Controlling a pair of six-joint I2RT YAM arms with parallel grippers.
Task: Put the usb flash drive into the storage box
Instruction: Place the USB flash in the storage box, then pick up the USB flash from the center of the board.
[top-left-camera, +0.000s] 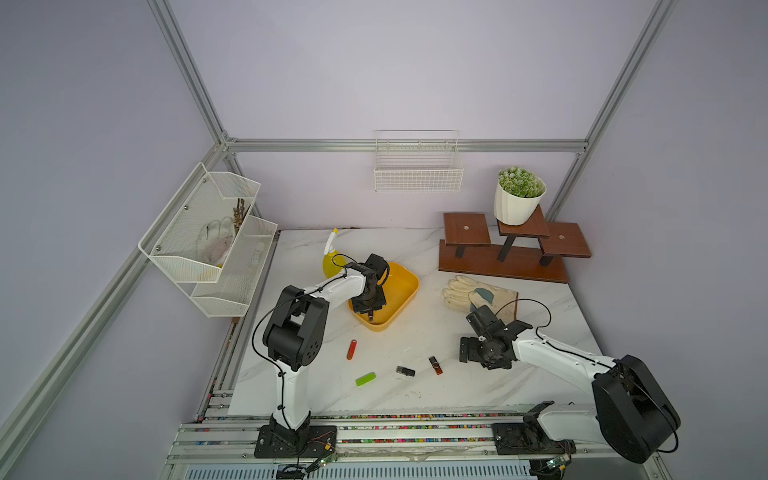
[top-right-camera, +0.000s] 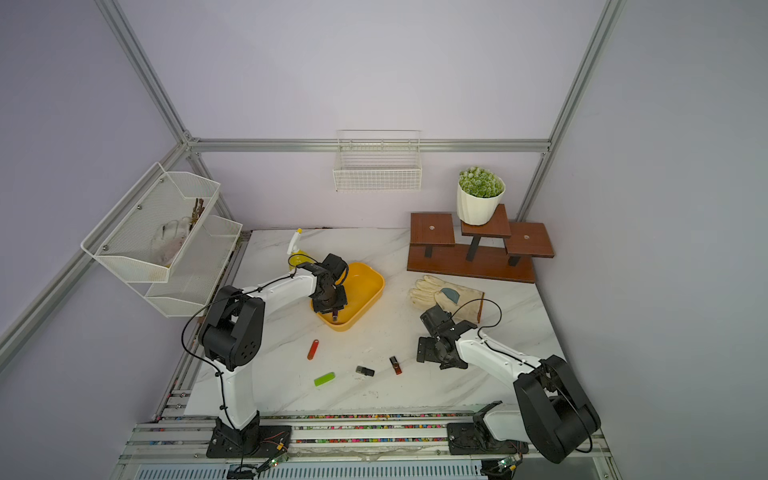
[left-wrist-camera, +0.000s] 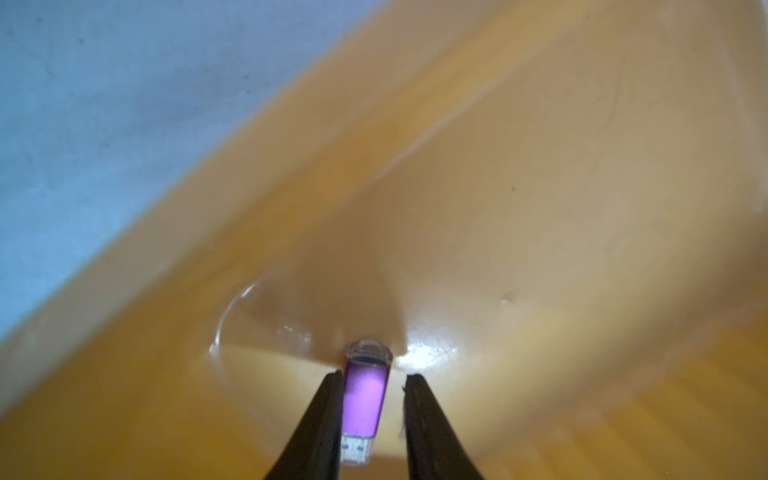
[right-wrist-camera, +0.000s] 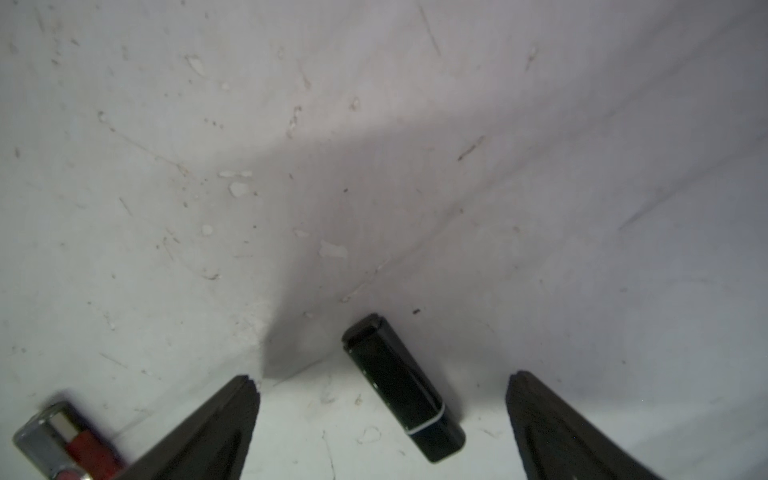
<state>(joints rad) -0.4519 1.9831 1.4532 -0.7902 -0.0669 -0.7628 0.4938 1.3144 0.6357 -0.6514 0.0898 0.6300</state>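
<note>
Since the purple flash drive with a clear cap (left-wrist-camera: 365, 401) is already low inside the shallow yellow plastic storage box (left-wrist-camera: 540, 208), with its cap end at or very near the box floor, the step in hand is, I judge, the release. To do it well, the left hand (left-wrist-camera: 372, 376) should open a little more without any sideways movement. Then it should rise straight up, so that neither finger drags the drive or catches the wall of the box.

In the left wrist view the fingers stand only narrowly apart. One black finger touches the side of the drive and the other is clear of it with a small gap, so the drive is not clamped.

In both top views the left arm (top-left-camera: 328, 286) reaches forward from its base with the elbow raised. Its wrist bends down, so the hand points into the near end of the box.

The right hand (right-wrist-camera: 382, 377) is spread wide and holds nothing. It hovers low over the white marble counter (right-wrist-camera: 166, 166), where a black capped flash drive (right-wrist-camera: 403, 386) lies between its fingers.
</note>
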